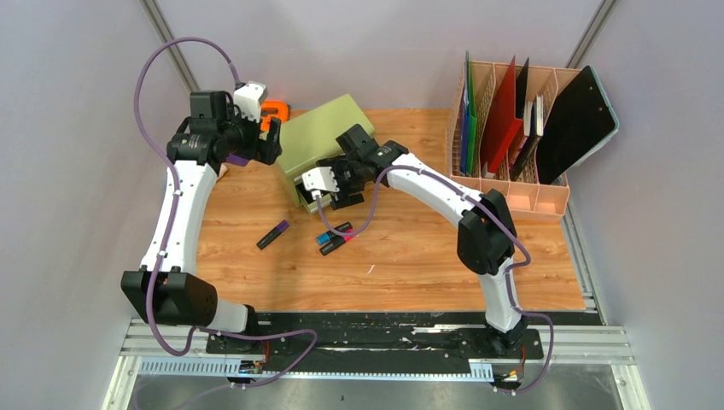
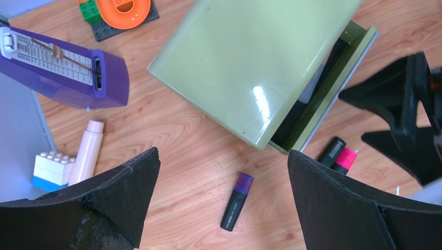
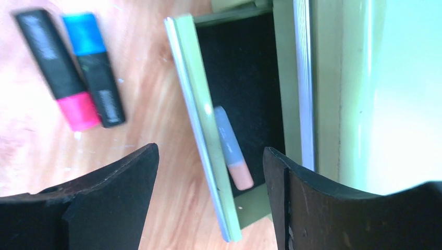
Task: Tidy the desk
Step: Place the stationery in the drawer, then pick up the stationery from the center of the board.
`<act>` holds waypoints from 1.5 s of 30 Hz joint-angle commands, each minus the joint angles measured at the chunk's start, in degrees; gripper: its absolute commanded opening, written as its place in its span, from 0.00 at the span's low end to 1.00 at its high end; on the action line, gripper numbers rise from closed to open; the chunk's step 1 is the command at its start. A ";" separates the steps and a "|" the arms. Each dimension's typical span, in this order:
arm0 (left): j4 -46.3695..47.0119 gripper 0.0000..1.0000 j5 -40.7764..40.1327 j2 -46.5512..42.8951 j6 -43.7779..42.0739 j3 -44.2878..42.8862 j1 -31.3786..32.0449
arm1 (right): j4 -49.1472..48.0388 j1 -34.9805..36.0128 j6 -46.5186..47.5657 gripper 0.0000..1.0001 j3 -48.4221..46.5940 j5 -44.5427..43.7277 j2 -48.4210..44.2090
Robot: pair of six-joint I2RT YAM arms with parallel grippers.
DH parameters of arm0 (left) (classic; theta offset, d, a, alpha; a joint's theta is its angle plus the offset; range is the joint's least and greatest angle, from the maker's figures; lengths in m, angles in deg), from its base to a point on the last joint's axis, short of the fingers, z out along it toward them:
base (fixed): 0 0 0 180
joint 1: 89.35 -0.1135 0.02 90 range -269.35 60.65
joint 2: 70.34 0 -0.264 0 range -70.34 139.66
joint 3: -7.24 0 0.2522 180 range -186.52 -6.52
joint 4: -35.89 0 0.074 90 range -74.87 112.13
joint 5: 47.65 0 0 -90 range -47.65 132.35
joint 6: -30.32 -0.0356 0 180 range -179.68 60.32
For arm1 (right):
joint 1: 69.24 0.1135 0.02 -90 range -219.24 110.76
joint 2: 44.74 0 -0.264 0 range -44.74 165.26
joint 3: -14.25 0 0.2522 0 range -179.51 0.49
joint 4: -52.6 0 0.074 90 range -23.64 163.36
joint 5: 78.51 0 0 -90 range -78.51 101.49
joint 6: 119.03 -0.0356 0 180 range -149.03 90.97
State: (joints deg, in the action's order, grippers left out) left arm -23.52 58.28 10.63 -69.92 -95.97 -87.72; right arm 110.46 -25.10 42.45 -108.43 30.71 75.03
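Note:
The desk [image 1: 410, 256] is an orange-brown wood top. An olive-green drawer chest [image 1: 320, 137] stands at the back middle, its drawer [image 3: 240, 78] pulled out. A grey marker with a peach cap [image 3: 232, 151] lies inside. My right gripper [image 3: 208, 151] hangs open over the drawer's front panel [image 3: 200, 130], holding nothing; in the top view the right gripper [image 1: 337, 192] is at the chest's front. My left gripper [image 2: 223, 153] is open and empty, high up at the chest's left edge, well behind a purple highlighter [image 2: 237, 202]. A pink highlighter [image 3: 60, 70] and a blue highlighter [image 3: 96, 67] lie side by side.
A purple metronome [image 2: 62, 70], a pale pink tube [image 2: 86, 151], a white-and-blue toy brick [image 2: 52, 169] and an orange piece on a dark baseplate [image 2: 122, 13] sit left of the chest. A peach file rack [image 1: 508, 184] with folders and a black board [image 1: 580, 120] fills the back right.

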 commanded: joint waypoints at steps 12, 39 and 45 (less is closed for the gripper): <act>0.12 1.00 0.79 -1.69 2.91 -2.78 -1.45 | 2.08 5.39 -12.01 0.54 6.02 15.03 -2.68; 0.78 1.00 2.23 -2.33 2.29 -0.47 -1.45 | -1.14 5.79 -11.35 0.44 4.80 13.12 7.75; 0.82 1.00 2.39 -2.22 2.23 -0.39 -1.45 | -1.36 5.79 -11.31 0.42 4.22 12.52 8.62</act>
State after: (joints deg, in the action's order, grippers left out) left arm -23.50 59.63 10.63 -68.28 -96.32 -88.71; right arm 110.88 -19.29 30.74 -101.57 42.86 82.70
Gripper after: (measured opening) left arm 1.000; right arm 0.427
